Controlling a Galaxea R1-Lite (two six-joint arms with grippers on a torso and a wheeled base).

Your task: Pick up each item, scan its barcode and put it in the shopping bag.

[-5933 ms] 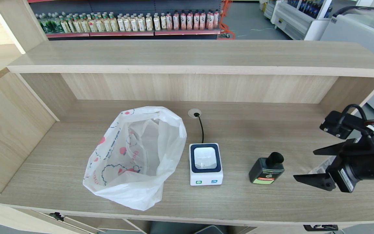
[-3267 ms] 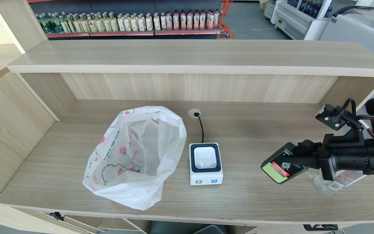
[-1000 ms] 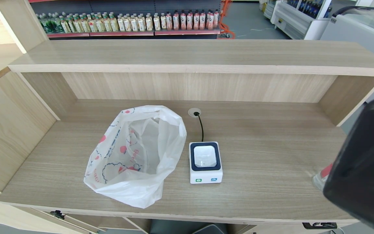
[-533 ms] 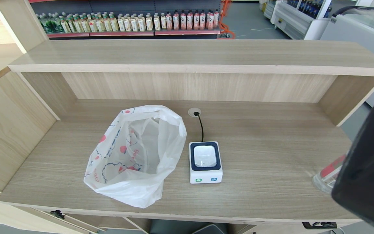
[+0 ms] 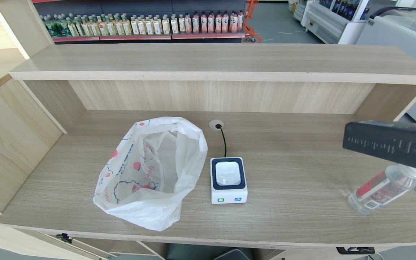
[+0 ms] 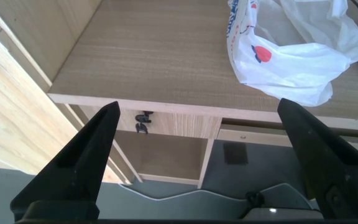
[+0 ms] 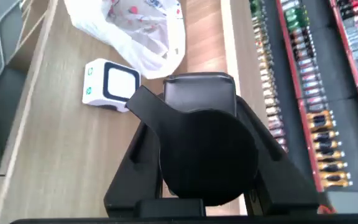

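While the right gripper [image 7: 199, 124] pinches the dark bottle [image 5: 392, 148] above the right end of the counter [image 5: 294, 162], scanning seems in hand; next, its barcode must face the scanner [image 5: 228, 179]. The left gripper [image 6: 194, 155] hangs spread.

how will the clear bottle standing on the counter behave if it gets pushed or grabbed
The clear bottle stands upright and looks round, so a push would probably tip it. Its thin-looking transparent plastic may dent or slip under a squeeze.
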